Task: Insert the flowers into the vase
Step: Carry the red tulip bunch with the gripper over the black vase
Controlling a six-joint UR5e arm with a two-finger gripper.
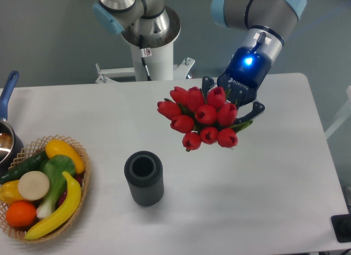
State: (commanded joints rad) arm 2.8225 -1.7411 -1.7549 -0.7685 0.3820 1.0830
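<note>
- Fixed camera, and the pincer [233, 109] is up at about one o'clock on the table [285, 173], its black fingers clamped on the flowers [200, 118], so the bunch is plainly in its grip.
- The flowers hang in the air with the red buds fanned towards the camera; the stems are hidden behind the heads, so which way they point I cannot tell.
- The vase [143, 178] stands upright at about seven o'clock from the bunch, well apart from it, round mouth open and nothing inside.
- Over at nine o'clock a basket [82, 189] of fruit and vegetables sits at the table's left edge, well apart from the vase, and a pot [6, 134] with a blue handle pokes in just above it.
- Judging the step: this looks like the carry, with the insertion not yet begun.
- To do it well, I would say bring the bunch across until the stems sit right over the mouth, turn the wrist so the stems point straight down, then lower gently.
- The mouth looks narrow against that broad spread of buds, so centring matters; an off-centre descent could catch the rim and tip the vase.
- Let go only once the stems are well inside.
</note>
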